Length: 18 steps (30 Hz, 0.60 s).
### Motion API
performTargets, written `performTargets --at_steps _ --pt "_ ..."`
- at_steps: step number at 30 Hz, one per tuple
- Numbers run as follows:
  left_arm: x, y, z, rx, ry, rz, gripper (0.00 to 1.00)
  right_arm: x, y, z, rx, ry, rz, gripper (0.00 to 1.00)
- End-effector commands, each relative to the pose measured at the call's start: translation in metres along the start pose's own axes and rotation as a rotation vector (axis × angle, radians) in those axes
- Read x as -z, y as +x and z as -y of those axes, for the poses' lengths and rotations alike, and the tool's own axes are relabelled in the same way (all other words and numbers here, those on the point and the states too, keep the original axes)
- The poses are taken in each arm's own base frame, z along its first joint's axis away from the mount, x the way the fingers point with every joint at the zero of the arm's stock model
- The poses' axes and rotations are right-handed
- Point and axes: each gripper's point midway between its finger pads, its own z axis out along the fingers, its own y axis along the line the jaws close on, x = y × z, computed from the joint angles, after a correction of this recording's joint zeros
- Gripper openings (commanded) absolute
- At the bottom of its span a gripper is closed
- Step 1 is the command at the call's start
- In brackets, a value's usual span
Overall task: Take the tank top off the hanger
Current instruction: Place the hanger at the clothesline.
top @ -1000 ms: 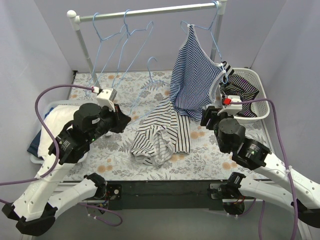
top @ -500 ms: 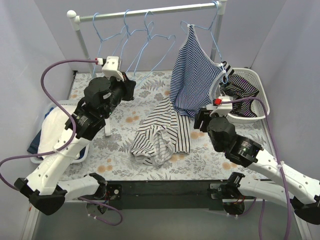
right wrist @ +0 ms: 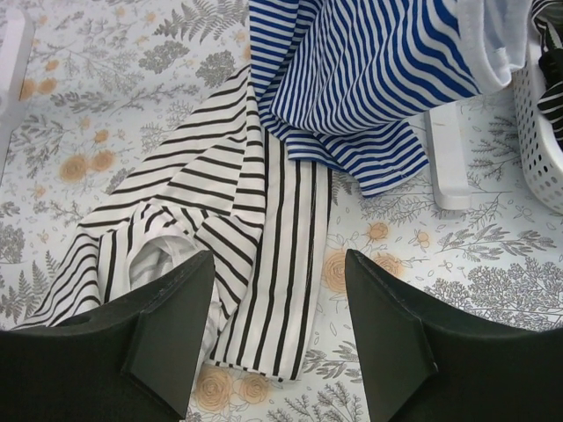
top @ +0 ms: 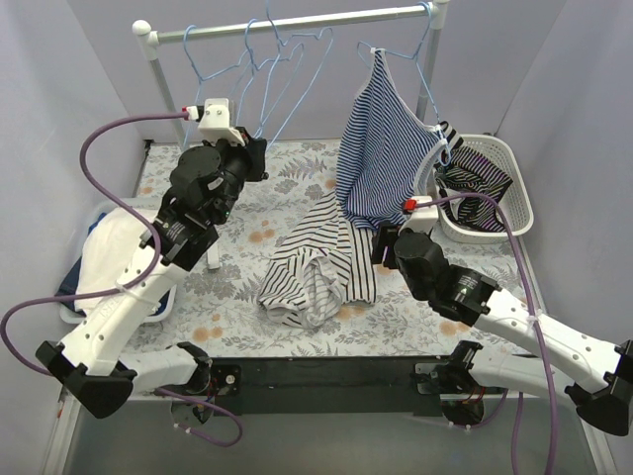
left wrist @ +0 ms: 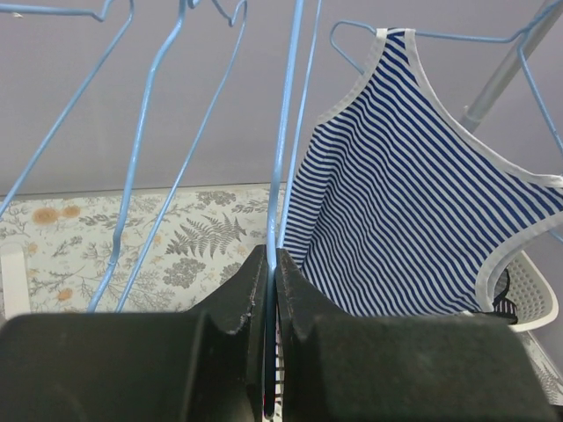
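A blue-and-white striped tank top [top: 381,148] hangs on a blue wire hanger [top: 423,54] at the right end of the rail. It also shows in the left wrist view [left wrist: 413,202] and the right wrist view [right wrist: 369,70]. My left gripper [top: 259,158] [left wrist: 271,264] is shut on the wire of an empty blue hanger [top: 297,84] [left wrist: 286,132], held high by the rail, left of the tank top. My right gripper [top: 378,247] [right wrist: 277,325] is open and empty, low over a black-and-white striped top [top: 316,262] [right wrist: 220,202] lying on the table.
The clothes rail [top: 297,25] carries other empty blue hangers [top: 213,69]. A white basket [top: 499,148] with dark striped clothes stands at the right. A bin with white cloth [top: 104,252] sits at the left. The rack's white foot [right wrist: 444,163] lies under the hanging top.
My left arm has risen to the rail with the empty hanger in its grip. My right gripper has moved left, closer to the striped top on the table.
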Motion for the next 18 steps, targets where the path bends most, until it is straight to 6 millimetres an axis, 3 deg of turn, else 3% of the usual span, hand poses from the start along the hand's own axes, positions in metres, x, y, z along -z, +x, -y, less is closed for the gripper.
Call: performTargets --at_steps 1,5,14,17,18 --pt "-0.007 0.013 -0.002 0.006 -0.021 -0.037 0.0 -0.002 0.003 -0.007 -0.022 -0.024 -0.011 0.69" --pt "-0.011 0.037 -0.013 0.004 -0.081 -0.099 0.0 -0.001 0.006 -0.007 -0.02 -0.032 -0.016 0.69" --pt "-0.016 0.055 -0.015 0.029 -0.107 -0.138 0.0 -0.001 0.017 -0.009 -0.012 -0.048 -0.044 0.69" --pt "-0.011 0.06 -0.016 0.034 -0.098 -0.148 0.32 -0.002 0.023 -0.006 0.018 -0.049 -0.058 0.7" --pt "-0.009 0.061 -0.017 0.036 -0.095 -0.149 0.54 -0.002 0.025 -0.005 0.031 -0.047 -0.061 0.7"
